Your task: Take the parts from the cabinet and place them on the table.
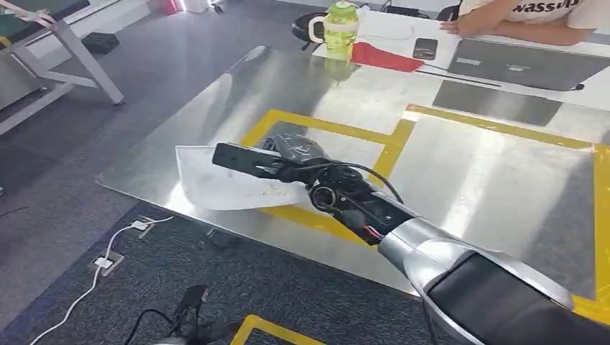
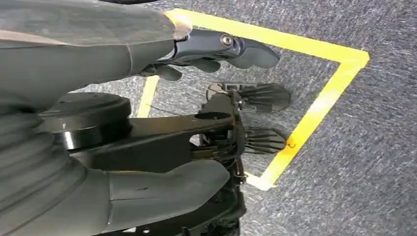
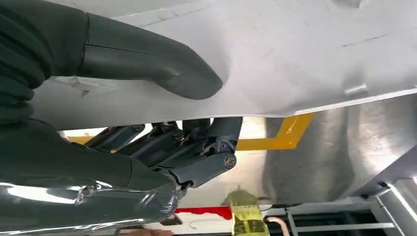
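The right hand (image 1: 288, 162) grips a thin white sheet-like part (image 1: 216, 180), which sits left of centre in the head view, just above the shiny metal desk (image 1: 489, 180) and over the near-left corner of the yellow tape outline (image 1: 324, 126) marked on it. In the right wrist view the thick thumb (image 3: 162, 69) presses on one face of the part (image 3: 295, 54) and the darker fingers (image 3: 196, 142) curl under the other, so it is pinched flat near one edge. The part looks light and thin but fairly stiff, since it stands out level from the hand without drooping; its smooth face is probably slippery, so a broad pinch near one edge, as here, seems the safest hold, and it should be laid down flat and not dropped on a corner. The left hand (image 2: 216, 54), in the upper middle of the left wrist view, hangs over grey carpet (image 2: 373, 147) with nothing in it, its fingers loosely curled. Whether the part already touches the desk I cannot tell, as glare on the metal hides its underside. The cabinet cannot be made out. At the top right of the head view a person's arm (image 1: 503, 25), cut off by the frame, rests by a laptop (image 1: 525, 65); a green bottle (image 1: 339, 29) stands at the desk's far edge.
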You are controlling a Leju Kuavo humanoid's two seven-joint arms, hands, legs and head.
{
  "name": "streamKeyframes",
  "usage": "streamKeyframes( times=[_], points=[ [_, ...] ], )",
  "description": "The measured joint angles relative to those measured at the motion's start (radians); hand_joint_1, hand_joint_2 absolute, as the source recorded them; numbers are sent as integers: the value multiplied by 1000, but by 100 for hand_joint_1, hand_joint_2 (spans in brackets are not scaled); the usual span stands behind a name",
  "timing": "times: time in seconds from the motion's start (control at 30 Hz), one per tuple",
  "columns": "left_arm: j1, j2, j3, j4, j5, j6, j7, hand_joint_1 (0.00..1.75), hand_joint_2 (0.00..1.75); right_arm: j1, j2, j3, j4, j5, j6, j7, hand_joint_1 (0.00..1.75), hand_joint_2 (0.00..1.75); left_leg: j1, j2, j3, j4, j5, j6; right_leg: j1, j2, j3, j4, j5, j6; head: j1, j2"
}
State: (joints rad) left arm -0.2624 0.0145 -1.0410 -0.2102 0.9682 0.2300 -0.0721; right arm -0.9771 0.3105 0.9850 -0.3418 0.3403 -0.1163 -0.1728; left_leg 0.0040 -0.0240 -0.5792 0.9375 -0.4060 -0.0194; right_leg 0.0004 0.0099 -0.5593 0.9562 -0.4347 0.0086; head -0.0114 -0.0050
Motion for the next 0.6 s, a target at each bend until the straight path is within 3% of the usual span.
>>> streamKeyframes(
  times=[0.3,0.4,0.47,0.5,0.57,0.6],
  points=[
    [0,3,0,0,0,0,0,0,175,0,2,0,0,7,2,0,175,175,-2,0,-4,10,-6,9,-2,0,1,-1,0,5,-4,0],
    [0,5,0,0,0,0,0,0,175,0,6,0,0,8,2,0,175,175,-4,0,-4,10,-8,14,-3,0,4,-7,1,12,-3,0],
    [0,4,0,0,0,0,0,0,175,0,8,0,-2,8,2,0,175,175,8,4,15,-18,1,23,-1,-2,4,8,-13,20,-3,0],
    [-1,4,0,0,0,0,0,0,175,-1,8,0,-3,8,1,0,175,175,9,4,20,-22,2,26,-1,-3,-18,57,-45,22,1,0],
    [0,4,0,0,0,0,0,0,175,1,8,0,-4,8,2,1,175,175,10,4,24,-22,-1,30,-4,-2,-100,228,-119,28,5,0],
    [0,4,0,0,0,0,0,0,175,6,8,0,-4,8,2,3,175,175,10,3,24,-22,-2,30,-7,-2,-143,306,-141,30,5,0]
  ],
)
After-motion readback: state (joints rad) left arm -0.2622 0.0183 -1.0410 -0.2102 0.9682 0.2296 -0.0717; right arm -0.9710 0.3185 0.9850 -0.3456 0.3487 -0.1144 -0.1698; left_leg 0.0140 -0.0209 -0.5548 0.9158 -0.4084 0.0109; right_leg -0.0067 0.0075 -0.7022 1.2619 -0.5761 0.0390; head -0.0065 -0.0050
